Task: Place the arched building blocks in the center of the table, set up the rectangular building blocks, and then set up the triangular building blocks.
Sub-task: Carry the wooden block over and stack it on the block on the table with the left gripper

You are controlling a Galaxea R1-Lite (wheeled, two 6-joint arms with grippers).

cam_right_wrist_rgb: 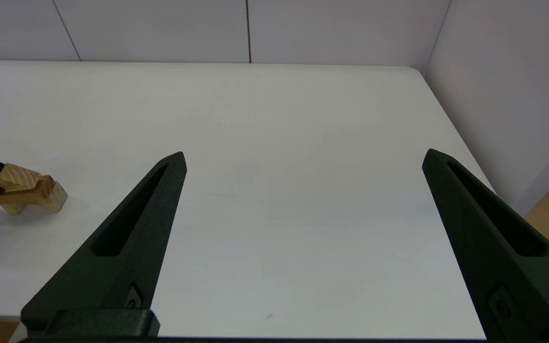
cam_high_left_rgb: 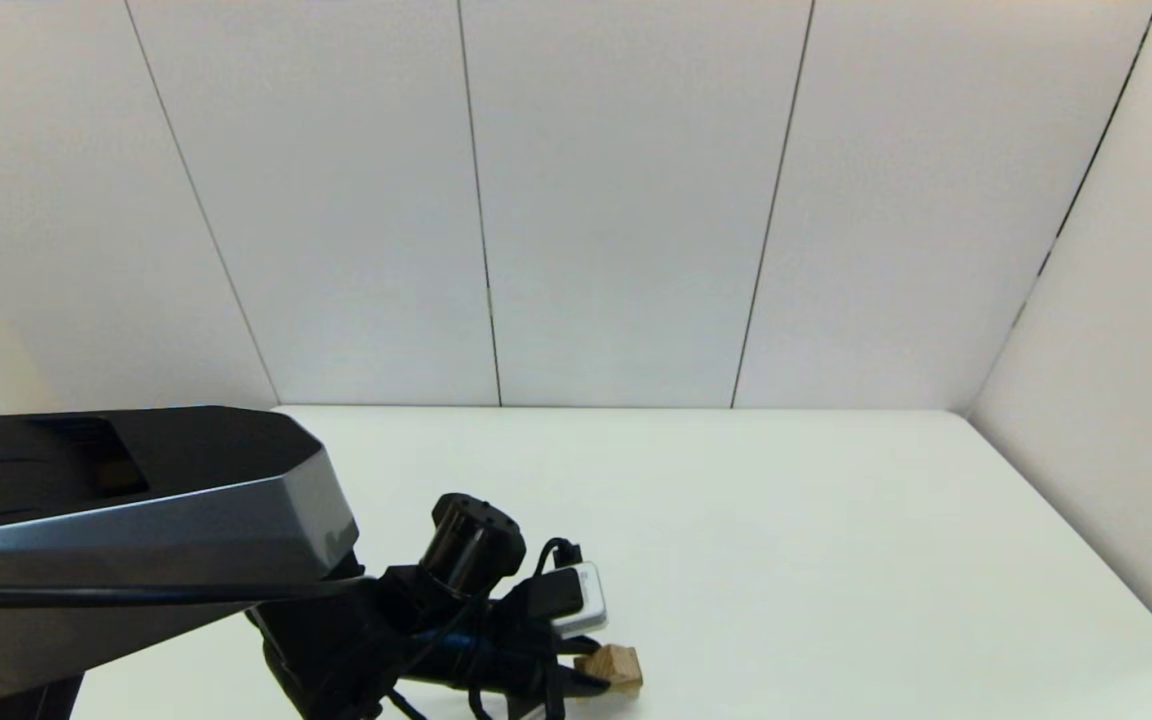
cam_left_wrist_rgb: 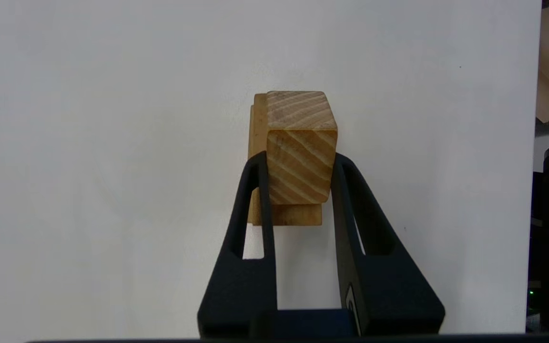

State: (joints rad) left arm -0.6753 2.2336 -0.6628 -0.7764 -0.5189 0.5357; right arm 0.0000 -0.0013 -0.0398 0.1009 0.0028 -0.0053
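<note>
My left gripper (cam_left_wrist_rgb: 299,159) is shut on the triangular building block (cam_left_wrist_rgb: 301,147), a small light tan wedge, clasped by its two end faces. The wedge sits atop a darker tan rectangular building block (cam_left_wrist_rgb: 286,215). In the right wrist view the wedge (cam_right_wrist_rgb: 15,176) lies on that slab (cam_right_wrist_rgb: 48,194). A short pale leg, apparently of the arched building block (cam_right_wrist_rgb: 12,208), shows below the slab. In the head view the wedge (cam_high_left_rgb: 621,665) is near the front edge of the table (cam_high_left_rgb: 786,520), at the left gripper (cam_high_left_rgb: 598,666). My right gripper (cam_right_wrist_rgb: 304,155) hangs open and empty over the table's right front.
White wall panels close off the table's back (cam_high_left_rgb: 636,250) and right side (cam_high_left_rgb: 1116,400). My left arm's large grey link (cam_high_left_rgb: 136,520) covers the front left of the head view. Bare tabletop (cam_right_wrist_rgb: 279,119) stretches from the stack to the right edge.
</note>
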